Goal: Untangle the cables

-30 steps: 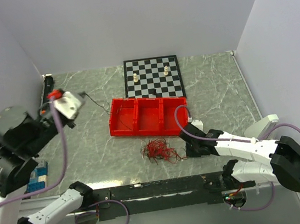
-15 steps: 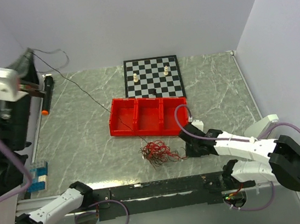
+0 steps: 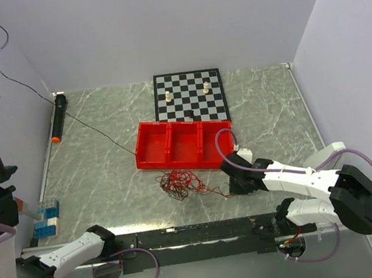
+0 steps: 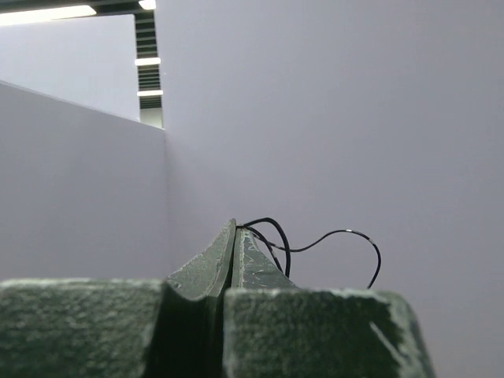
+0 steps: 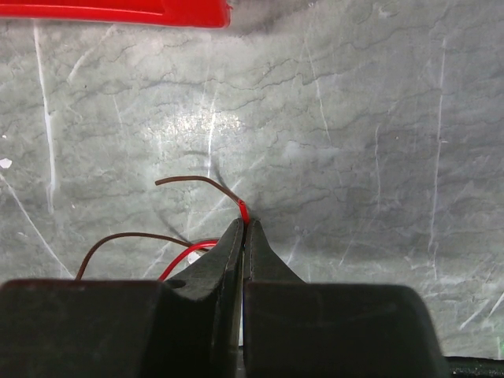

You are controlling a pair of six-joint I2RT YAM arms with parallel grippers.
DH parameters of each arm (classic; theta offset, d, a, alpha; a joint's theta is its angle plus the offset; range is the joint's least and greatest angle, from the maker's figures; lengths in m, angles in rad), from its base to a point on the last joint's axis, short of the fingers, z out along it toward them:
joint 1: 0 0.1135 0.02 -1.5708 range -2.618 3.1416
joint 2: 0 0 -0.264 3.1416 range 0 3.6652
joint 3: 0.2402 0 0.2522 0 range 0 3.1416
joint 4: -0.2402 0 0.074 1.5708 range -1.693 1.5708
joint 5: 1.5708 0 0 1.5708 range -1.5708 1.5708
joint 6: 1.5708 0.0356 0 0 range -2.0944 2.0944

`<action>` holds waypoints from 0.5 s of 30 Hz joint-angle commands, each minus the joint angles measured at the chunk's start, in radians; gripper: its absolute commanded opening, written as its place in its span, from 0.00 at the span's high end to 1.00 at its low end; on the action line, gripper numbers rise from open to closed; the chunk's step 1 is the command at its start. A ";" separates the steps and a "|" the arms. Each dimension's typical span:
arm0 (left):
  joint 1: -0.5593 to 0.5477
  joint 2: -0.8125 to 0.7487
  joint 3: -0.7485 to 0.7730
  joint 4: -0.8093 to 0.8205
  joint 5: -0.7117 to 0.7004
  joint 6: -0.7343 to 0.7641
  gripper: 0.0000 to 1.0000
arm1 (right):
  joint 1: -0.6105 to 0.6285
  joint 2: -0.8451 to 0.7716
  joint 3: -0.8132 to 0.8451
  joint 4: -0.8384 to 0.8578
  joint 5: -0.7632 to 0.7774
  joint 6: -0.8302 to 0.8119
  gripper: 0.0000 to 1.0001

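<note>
Fully closed, my left gripper pinches the thin black wire and my right gripper the thin red wire; overpulling could cinch the wiry red-and-black tangle.

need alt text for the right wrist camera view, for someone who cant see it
The right gripper, seen from behind its shut fingers, pinches a thin red wire over a grey marbled table. A dark brown wire loops off to the left, and the edge of a red tray runs along the top.
</note>
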 commanded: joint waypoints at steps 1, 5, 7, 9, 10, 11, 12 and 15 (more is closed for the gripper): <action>0.005 0.039 0.080 0.063 -0.059 0.056 0.99 | 0.009 0.040 -0.011 -0.059 0.045 0.030 1.00; 0.005 0.069 0.125 0.133 -0.070 0.136 0.98 | 0.014 0.024 -0.015 -0.085 0.072 0.054 1.00; 0.005 0.134 0.228 0.173 -0.114 0.211 0.99 | 0.014 0.014 -0.020 -0.086 0.074 0.062 1.00; 0.004 0.163 0.285 0.114 -0.125 0.213 0.98 | 0.014 -0.006 -0.023 -0.080 0.074 0.067 1.00; 0.004 0.154 0.264 0.034 -0.102 0.170 0.97 | 0.014 -0.026 -0.026 -0.067 0.072 0.061 1.00; 0.005 0.123 0.209 -0.052 -0.066 0.120 0.95 | 0.014 -0.048 -0.031 -0.050 0.071 0.050 1.00; 0.004 0.082 0.136 -0.135 -0.020 0.084 0.94 | 0.014 -0.077 -0.029 -0.027 0.063 0.027 1.00; 0.005 0.005 -0.050 -0.319 0.115 -0.028 0.96 | 0.014 -0.163 -0.014 0.004 0.066 -0.040 0.84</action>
